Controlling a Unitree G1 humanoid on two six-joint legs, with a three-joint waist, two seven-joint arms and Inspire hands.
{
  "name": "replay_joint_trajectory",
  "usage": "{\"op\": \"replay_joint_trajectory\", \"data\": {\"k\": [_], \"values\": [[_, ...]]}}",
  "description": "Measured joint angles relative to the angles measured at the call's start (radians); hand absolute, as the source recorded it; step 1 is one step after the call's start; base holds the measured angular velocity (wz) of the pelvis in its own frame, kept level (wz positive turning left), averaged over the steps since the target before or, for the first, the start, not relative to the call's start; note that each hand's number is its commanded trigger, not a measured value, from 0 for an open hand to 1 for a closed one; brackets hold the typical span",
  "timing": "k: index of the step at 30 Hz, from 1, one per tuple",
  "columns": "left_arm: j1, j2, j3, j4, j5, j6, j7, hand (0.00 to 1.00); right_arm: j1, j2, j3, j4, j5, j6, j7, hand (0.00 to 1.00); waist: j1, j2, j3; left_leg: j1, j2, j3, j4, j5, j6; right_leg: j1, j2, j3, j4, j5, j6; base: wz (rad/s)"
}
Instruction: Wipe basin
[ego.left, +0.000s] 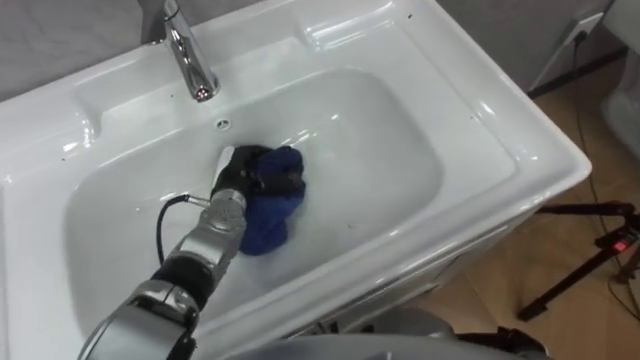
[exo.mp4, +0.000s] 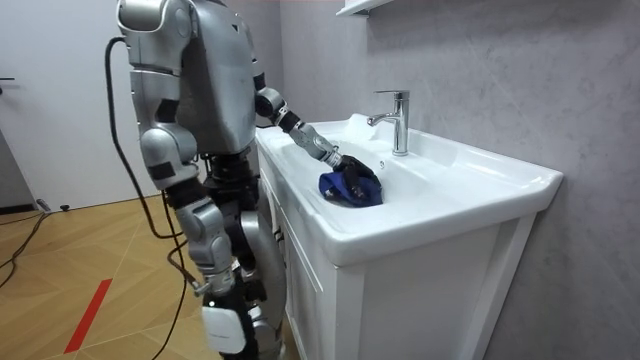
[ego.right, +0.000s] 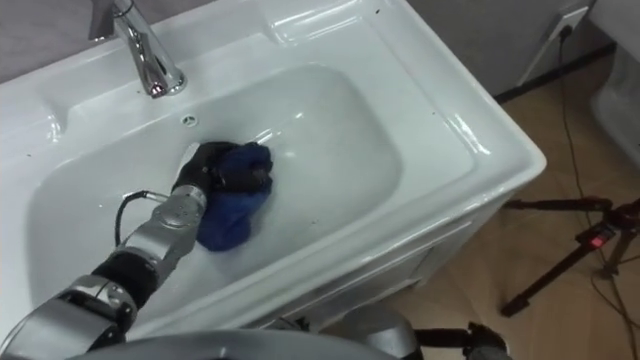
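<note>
A dark blue cloth (ego.left: 275, 215) lies bunched in the bowl of the white basin (ego.left: 390, 130), a little left of its middle. My left hand (ego.left: 238, 182) reaches in from the lower left, with its dark fingers curled over the cloth's left and upper part and pressing it against the basin floor. The room view has the same hand (exo.mp4: 345, 165) on the cloth (exo.mp4: 358, 190), while I stand at the cabinet's front leaning slightly in. My right hand (exo.mp4: 222, 318) hangs low by my side. In the right eye view the cloth (ego.right: 235, 210) sits under the hand (ego.right: 205, 170).
A chrome faucet (ego.left: 190, 60) stands on the back rim, with a small overflow hole (ego.left: 223, 124) below it. Dark tripod legs (ego.left: 590, 250) and cables lie on the wooden floor right of the cabinet. A red floor stripe (exo.mp4: 90, 310) runs behind me.
</note>
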Motion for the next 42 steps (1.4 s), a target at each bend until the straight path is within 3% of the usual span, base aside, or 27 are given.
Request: {"op": "replay_joint_trajectory", "data": {"k": [5,10,13,15,18,20,21,30,37,40,42], "values": [[-0.001,0.001,-0.061,-0.069,-0.046,0.040,-0.002,1.00,-0.021,0.002,0.034,-0.003,0.065,-0.002,0.003,0.00,-0.011,0.002,-0.0009,-0.008,-0.004,-0.001,-0.001,-0.001,0.009,0.029,-0.018,-0.038,-0.040,0.005,0.011,0.26],[-0.008,0.001,-0.100,-0.098,-0.054,0.055,-0.013,1.00,-0.043,0.005,0.060,0.004,0.086,-0.012,0.004,0.00,-0.026,0.007,-0.0004,-0.019,-0.015,0.000,0.006,0.002,0.020,0.043,-0.038,-0.061,-0.064,0.007,0.022,0.23],[-0.024,0.001,-0.124,-0.114,-0.054,0.092,-0.021,1.00,-0.042,0.002,0.061,0.001,0.099,-0.021,0.003,0.00,-0.042,0.013,0.0032,-0.016,-0.023,0.005,0.007,0.002,0.021,0.052,-0.049,-0.061,-0.071,0.004,0.034,0.06],[-0.024,-0.002,-0.145,-0.166,-0.078,0.113,-0.054,1.00,-0.040,0.000,0.061,-0.001,0.100,-0.020,0.002,0.00,-0.052,0.020,0.0086,-0.017,-0.027,0.010,0.004,-0.004,0.036,0.046,-0.052,-0.056,-0.067,0.002,0.041,-0.06],[-0.031,-0.027,-0.190,-0.226,-0.084,0.113,-0.091,1.00,-0.042,0.000,0.064,-0.001,0.108,-0.021,0.004,0.00,-0.064,0.021,0.0122,-0.019,-0.023,0.022,0.004,-0.007,0.041,0.048,-0.053,-0.042,-0.067,0.004,0.046,-0.14],[-0.037,-0.071,-0.218,-0.255,-0.084,0.111,-0.134,1.00,-0.047,0.002,0.070,0.000,0.108,-0.031,0.008,0.00,-0.087,0.015,0.0227,-0.017,-0.024,0.030,0.003,-0.008,0.042,0.044,-0.052,-0.029,-0.067,0.005,0.047,-0.15],[-0.051,-0.085,-0.226,-0.271,-0.094,0.111,-0.156,1.00,-0.046,0.002,0.070,0.001,0.108,-0.032,0.013,0.00,-0.091,0.020,0.0242,-0.019,-0.023,0.032,0.003,-0.008,0.042,0.041,-0.051,-0.028,-0.067,0.005,0.047,-0.09],[-0.067,-0.083,-0.233,-0.314,-0.132,0.116,-0.212,1.00,-0.049,-0.002,0.070,0.003,0.099,-0.035,0.013,0.00,-0.099,0.036,0.0276,-0.032,-0.022,0.033,0.005,-0.008,0.041,0.028,-0.047,-0.035,-0.067,0.005,0.045,-0.01],[-0.066,-0.082,-0.232,-0.314,-0.129,0.119,-0.224,1.00,-0.046,-0.002,0.071,0.003,0.108,-0.042,0.030,0.00,-0.098,0.024,0.0270,-0.029,-0.022,0.029,0.008,-0.008,0.041,0.031,-0.048,-0.034,-0.066,0.005,0.045,0.00],[-0.062,-0.076,-0.232,-0.312,-0.128,0.119,-0.234,1.00,-0.039,0.001,0.070,0.004,0.108,-0.044,0.038,0.00,-0.097,0.003,0.0290,-0.019,-0.021,0.028,0.007,-0.008,0.041,0.040,-0.047,-0.034,-0.066,0.005,0.045,0.00],[-0.057,-0.072,-0.233,-0.312,-0.118,0.119,-0.234,1.00,-0.037,0.004,0.077,0.004,0.108,-0.045,0.039,0.00,-0.081,-0.013,0.0263,-0.014,-0.020,0.029,0.007,-0.008,0.041,0.042,-0.046,-0.032,-0.064,0.005,0.044,-0.06]]}}
